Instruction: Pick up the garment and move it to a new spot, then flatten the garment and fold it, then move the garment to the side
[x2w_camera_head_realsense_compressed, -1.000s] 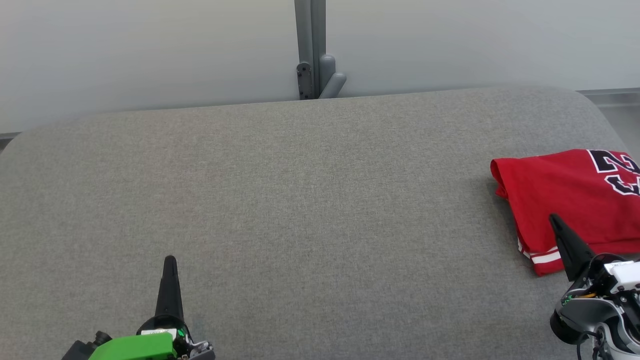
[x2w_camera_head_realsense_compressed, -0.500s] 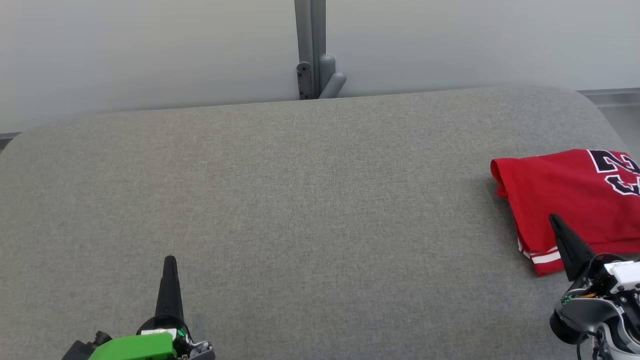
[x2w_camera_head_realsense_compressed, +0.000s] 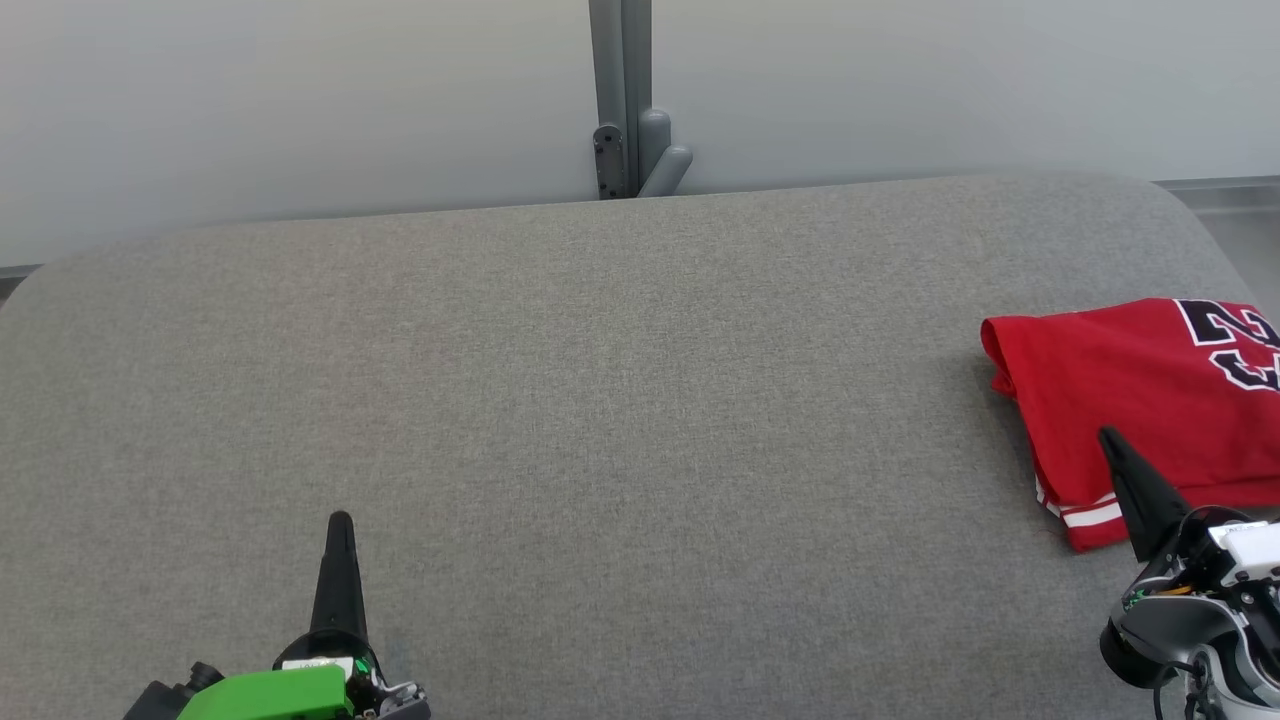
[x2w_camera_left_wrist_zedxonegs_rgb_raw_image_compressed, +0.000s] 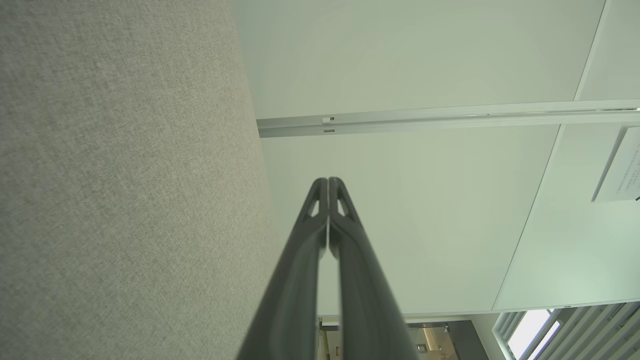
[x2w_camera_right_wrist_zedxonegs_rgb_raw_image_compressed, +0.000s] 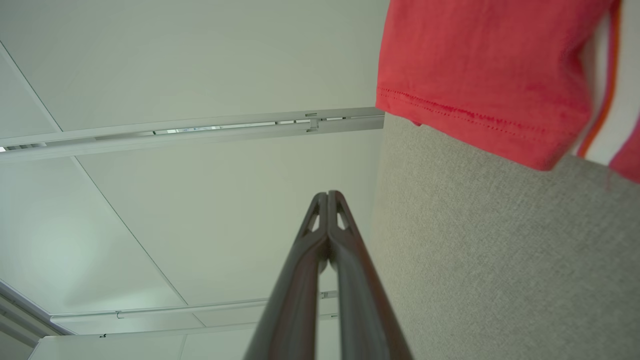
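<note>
Red garment (x2w_camera_head_realsense_compressed: 1140, 400) just beyond right gripper (x2w_camera_head_realsense_compressed: 1108, 437)

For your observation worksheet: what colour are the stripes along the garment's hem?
White stripes on the red garment; clearest in the head view.

Left tool (x2w_camera_head_realsense_compressed: 339, 520) tapered black, green housing (x2w_camera_head_realsense_compressed: 270, 695), right tool (x2w_camera_head_realsense_compressed: 1106, 436) black, white-grey wrist (x2w_camera_head_realsense_compressed: 1200, 590), thin cables (x2w_camera_head_realsense_compressed: 1163, 690)

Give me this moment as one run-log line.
garment: folded, right end of grey surface | left gripper: shut, empty | right gripper: shut, empty, clear of garment
</note>
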